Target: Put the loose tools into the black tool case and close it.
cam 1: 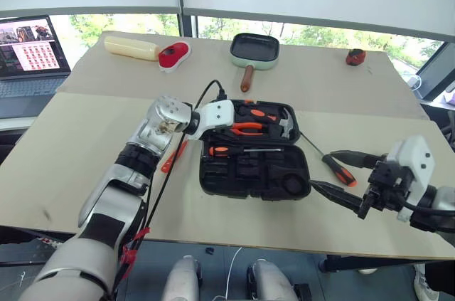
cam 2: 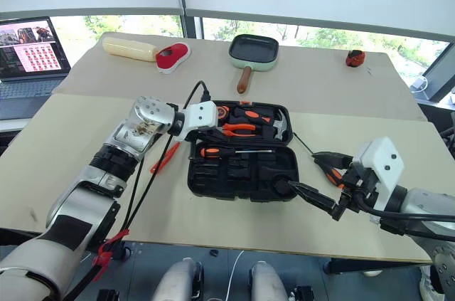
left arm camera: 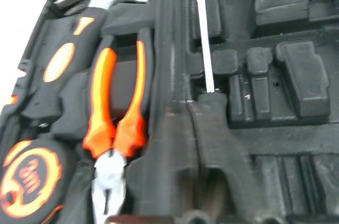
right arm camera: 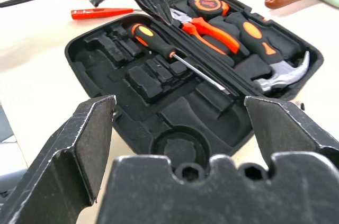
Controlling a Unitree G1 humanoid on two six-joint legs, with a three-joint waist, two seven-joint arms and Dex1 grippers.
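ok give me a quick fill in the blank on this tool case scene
1. The black tool case lies ____ on the table.
2. The right gripper has its fingers ____.
3. One screwdriver lies inside the case; another screwdriver lies on the ____ beside it.
4. The frying pan has a ____ handle.

Missing words: open; open; table; brown

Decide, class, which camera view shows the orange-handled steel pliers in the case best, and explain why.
The left wrist view: the orange-handled steel pliers appear large there, both handles and steel jaws plain, lying in the black plastic tool case. The right wrist view shows them smaller, at a slant. Both eye views show them small, as orange handles beside the left arm.
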